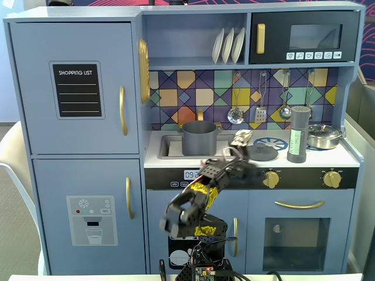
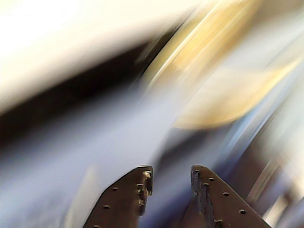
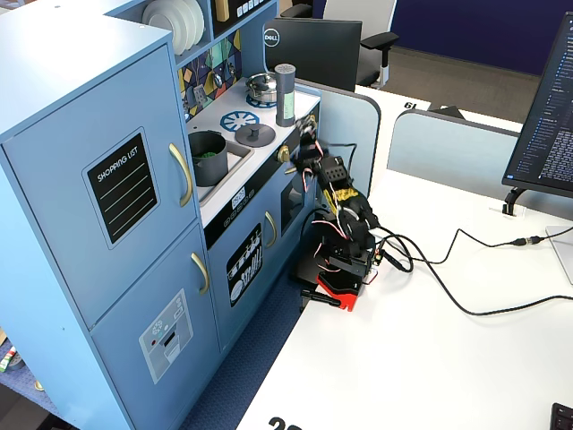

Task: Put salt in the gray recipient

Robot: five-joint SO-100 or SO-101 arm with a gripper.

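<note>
My pincer [image 2: 168,183]: released, jaws apart with nothing between them; the wrist view is smeared by motion.
Salt [image 1: 299,134]: upright on the counter's right side, between the flat lid [image 1: 262,153] and the shiny steel pot [image 1: 324,136].
Bearing: in this fixed view the shaker lies right of my pincer [image 1: 241,140], long axis vertical.
Gray recipient [image 1: 198,138]: in the sink, left of my pincer.

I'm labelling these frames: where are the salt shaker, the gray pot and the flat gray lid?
salt shaker [image 1: 297,140]: a fixed view, on its pale green label.
gray pot [image 1: 198,140]: a fixed view, on its front wall.
flat gray lid [image 3: 254,136]: a fixed view, on its top surface.
</note>
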